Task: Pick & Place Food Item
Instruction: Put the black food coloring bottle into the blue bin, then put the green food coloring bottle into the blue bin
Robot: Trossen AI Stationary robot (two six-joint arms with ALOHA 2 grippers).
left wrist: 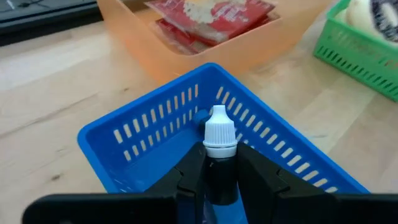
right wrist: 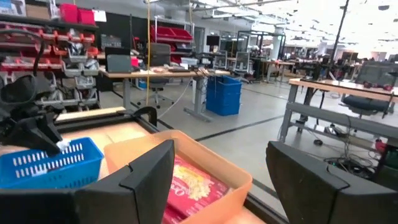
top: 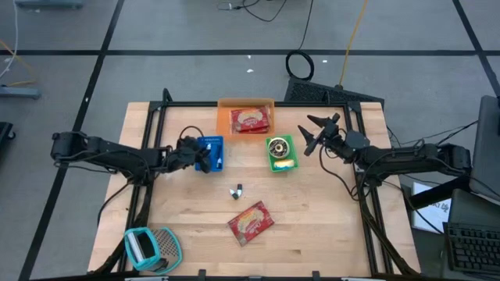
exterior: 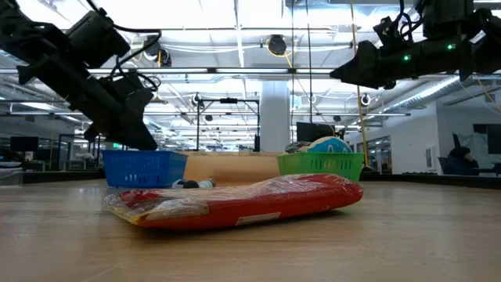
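Note:
My left gripper [left wrist: 221,155] is shut on a small dark bottle with a white cap [left wrist: 220,127]. It reaches in from the table's left over the blue basket [top: 214,153], which stands left of mid-table. A red food packet [top: 250,221] lies flat on the wood nearer the front edge. Another red packet [top: 250,119] lies in the orange bin [top: 225,117] at the far side. A green basket [top: 281,164] holds a round item. My right gripper [top: 316,133] hangs open above the table's far right, nothing between its fingers [right wrist: 143,180]. My left gripper pinches the bottle's dark body [left wrist: 221,177] between its two fingers, just behind the white cap. The fingers slant down from the table's left and lie along the bottle. The cap sticks out past the fingertips, over the blue basket's inside.
Two small dark and white objects lie loose between the blue basket and the near packet. A teal case with a mesh face [top: 150,246] sits at the front left corner. Black frame rails [top: 148,148] run along the table's left, right and far sides.

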